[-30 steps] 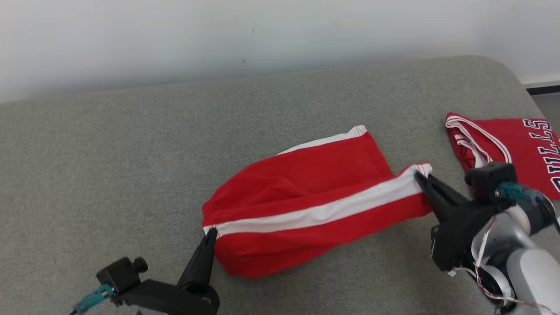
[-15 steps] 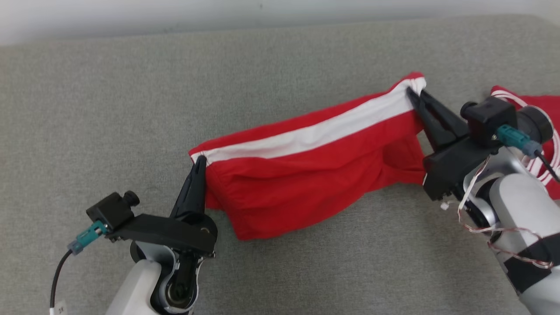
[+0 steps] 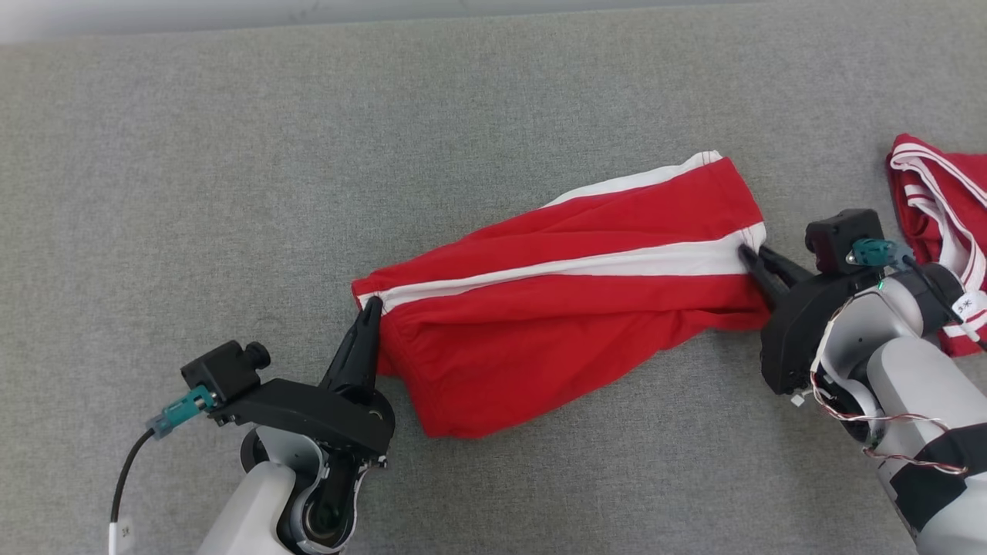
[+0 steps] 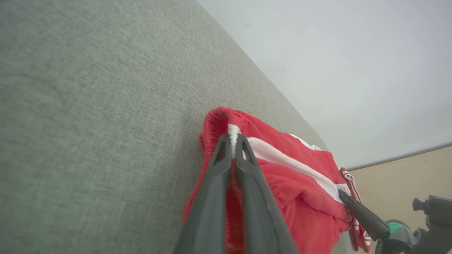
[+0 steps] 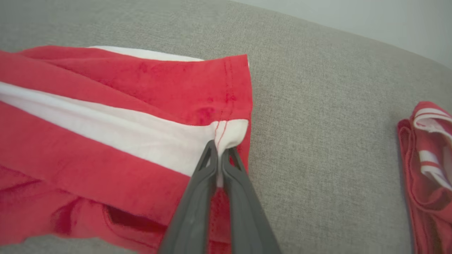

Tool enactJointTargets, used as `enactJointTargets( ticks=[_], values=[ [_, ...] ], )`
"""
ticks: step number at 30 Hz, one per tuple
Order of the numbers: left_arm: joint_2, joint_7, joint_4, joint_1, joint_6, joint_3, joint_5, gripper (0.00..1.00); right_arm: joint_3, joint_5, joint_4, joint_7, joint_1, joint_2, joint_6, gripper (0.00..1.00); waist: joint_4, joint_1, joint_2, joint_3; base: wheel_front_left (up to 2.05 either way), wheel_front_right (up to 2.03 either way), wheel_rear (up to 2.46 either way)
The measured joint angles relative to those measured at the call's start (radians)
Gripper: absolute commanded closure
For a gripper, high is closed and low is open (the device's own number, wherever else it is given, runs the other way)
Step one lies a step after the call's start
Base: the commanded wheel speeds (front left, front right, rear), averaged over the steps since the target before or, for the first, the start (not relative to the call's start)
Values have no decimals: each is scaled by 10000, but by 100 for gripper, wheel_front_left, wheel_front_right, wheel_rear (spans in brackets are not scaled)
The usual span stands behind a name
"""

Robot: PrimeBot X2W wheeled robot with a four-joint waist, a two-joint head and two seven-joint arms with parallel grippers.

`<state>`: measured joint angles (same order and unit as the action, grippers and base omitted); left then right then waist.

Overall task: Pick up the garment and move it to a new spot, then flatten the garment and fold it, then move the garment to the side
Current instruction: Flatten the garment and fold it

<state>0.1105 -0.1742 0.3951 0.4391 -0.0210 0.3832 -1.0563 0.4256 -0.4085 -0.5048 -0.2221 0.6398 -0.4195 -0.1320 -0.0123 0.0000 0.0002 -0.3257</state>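
The garment is a pair of red shorts point(image 3: 555, 316) with a white side stripe, stretched across the grey cushion between my two grippers. My left gripper point(image 3: 372, 304) is shut on the waistband end of the stripe point(image 4: 232, 132). At the other end my right gripper point(image 3: 746, 253) is shut on the white hem corner point(image 5: 227, 135). The lower half of the shorts sags in loose folds toward me. In the left wrist view the shorts point(image 4: 282, 165) run away to the right gripper's fingers point(image 4: 356, 211).
A second red garment point(image 3: 937, 208) with white trim lies at the right edge, close behind my right wrist, and shows as a red garment point(image 5: 427, 158) in the right wrist view. The grey fabric surface point(image 3: 231, 154) stretches wide to the left and back.
The head camera has tilted down. Both grippers keep their hold; the right end of the shorts has come down and the upper layer now lies flat behind the stripe.
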Motion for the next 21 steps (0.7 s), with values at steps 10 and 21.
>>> enactJointTargets(
  ticks=[10,21],
  values=[
    [153,-347,167,-27,-48,134,341,0,-876,504,-84,481,-111,445,0,0,-3,0,-1,474,0,0,0],
    [474,-871,-545,-953,226,-629,2704,0,-1551,671,-554,890,-935,895,2,0,107,-1,-2,1690,0,0,0]
  ],
)
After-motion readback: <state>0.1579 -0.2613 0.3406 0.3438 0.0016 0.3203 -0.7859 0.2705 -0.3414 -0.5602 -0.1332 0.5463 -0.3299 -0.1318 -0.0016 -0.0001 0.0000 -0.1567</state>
